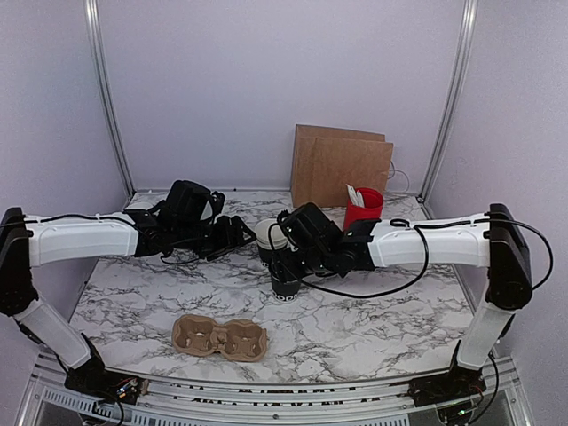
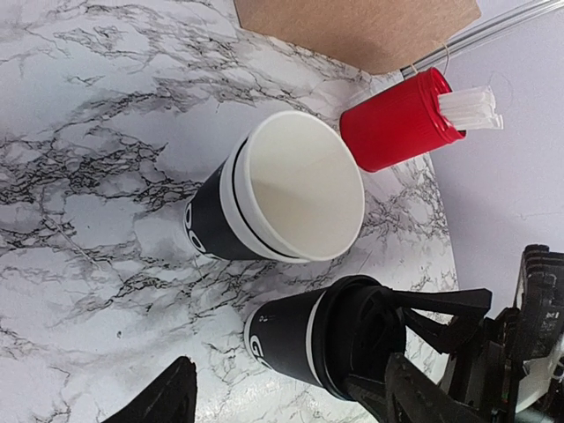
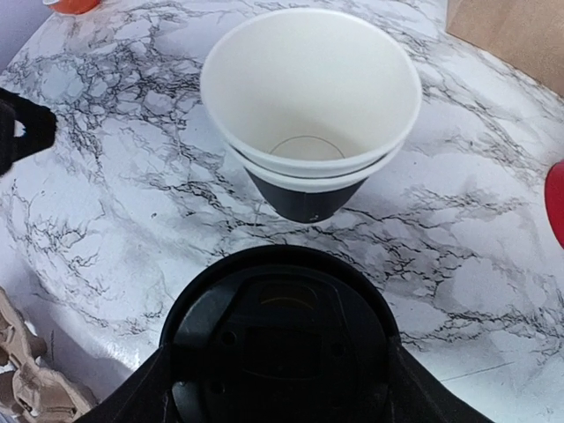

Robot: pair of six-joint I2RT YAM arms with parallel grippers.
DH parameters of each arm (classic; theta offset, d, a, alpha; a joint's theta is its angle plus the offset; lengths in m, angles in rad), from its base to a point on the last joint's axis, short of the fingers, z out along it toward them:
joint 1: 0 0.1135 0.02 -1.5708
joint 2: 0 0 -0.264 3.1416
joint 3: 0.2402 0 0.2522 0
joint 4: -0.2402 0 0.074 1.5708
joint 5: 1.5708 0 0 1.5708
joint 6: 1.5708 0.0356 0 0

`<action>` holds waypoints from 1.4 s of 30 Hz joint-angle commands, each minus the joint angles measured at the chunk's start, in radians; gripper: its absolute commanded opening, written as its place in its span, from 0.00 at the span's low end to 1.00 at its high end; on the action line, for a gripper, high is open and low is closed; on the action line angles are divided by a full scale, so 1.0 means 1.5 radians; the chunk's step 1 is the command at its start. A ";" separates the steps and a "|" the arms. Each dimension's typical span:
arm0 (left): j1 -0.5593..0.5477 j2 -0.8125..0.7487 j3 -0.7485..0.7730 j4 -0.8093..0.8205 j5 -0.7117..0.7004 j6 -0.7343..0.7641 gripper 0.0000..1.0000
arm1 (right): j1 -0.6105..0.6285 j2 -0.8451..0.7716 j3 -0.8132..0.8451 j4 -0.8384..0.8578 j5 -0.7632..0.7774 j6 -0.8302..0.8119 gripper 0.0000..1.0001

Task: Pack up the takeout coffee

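Note:
A black takeout coffee cup [image 1: 286,282] [image 2: 295,339] stands mid-table with a black round lid [image 3: 278,339] on top. My right gripper [image 1: 288,253] [image 3: 278,357] reaches down over it, one finger pressed against each side of the lid. Just behind it stands a second black cup [image 1: 270,238] [image 2: 291,189] [image 3: 308,97] with a cream cup nested inside, open-topped and empty. My left gripper [image 1: 238,232] [image 2: 291,366] hovers to the left of both cups, open, with nothing held; the lidded cup shows between its fingertips [image 2: 176,388], farther off.
A brown pulp cup carrier [image 1: 220,338] [image 3: 22,374] lies near the front edge. A brown paper bag [image 1: 342,164] [image 2: 352,26] leans on the back wall. A red cup with white utensils [image 1: 364,206] [image 2: 397,119] stands right of the cups.

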 commanded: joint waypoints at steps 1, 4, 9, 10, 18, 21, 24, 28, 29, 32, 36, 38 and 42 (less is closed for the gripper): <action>0.012 -0.021 0.003 -0.020 -0.010 0.020 0.74 | -0.018 -0.037 -0.015 -0.043 0.033 0.020 0.72; 0.016 -0.019 0.002 -0.019 -0.009 0.020 0.74 | -0.030 -0.068 -0.047 -0.051 0.044 0.031 0.72; 0.019 -0.006 0.010 -0.016 -0.001 0.022 0.74 | -0.058 -0.134 -0.116 -0.067 0.082 0.054 0.72; 0.019 -0.002 0.013 -0.015 0.001 0.022 0.74 | -0.065 -0.149 -0.133 -0.071 0.089 0.059 0.72; 0.022 0.034 0.049 -0.012 0.025 0.025 0.74 | -0.162 -0.265 -0.253 -0.110 0.148 0.097 0.72; 0.022 0.042 0.060 -0.012 0.034 0.028 0.74 | -0.205 -0.301 -0.284 -0.131 0.172 0.108 0.72; 0.022 0.040 0.060 -0.014 0.036 0.032 0.74 | -0.255 -0.338 -0.317 -0.141 0.186 0.107 0.73; 0.023 0.033 0.053 -0.015 0.034 0.032 0.74 | -0.320 -0.378 -0.352 -0.135 0.177 0.093 0.73; 0.023 0.031 0.052 -0.015 0.034 0.032 0.74 | -0.333 -0.386 -0.359 -0.131 0.171 0.089 0.73; 0.025 0.024 0.046 -0.016 0.032 0.032 0.74 | -0.365 -0.410 -0.376 -0.123 0.156 0.084 0.74; 0.026 0.019 0.040 -0.016 0.031 0.032 0.74 | -0.373 -0.432 -0.384 -0.120 0.146 0.088 0.74; 0.026 0.018 0.038 -0.016 0.031 0.032 0.74 | -0.373 -0.435 -0.383 -0.123 0.143 0.091 0.74; 0.027 0.016 0.034 -0.016 0.030 0.030 0.74 | -0.373 -0.440 -0.375 -0.129 0.139 0.094 0.79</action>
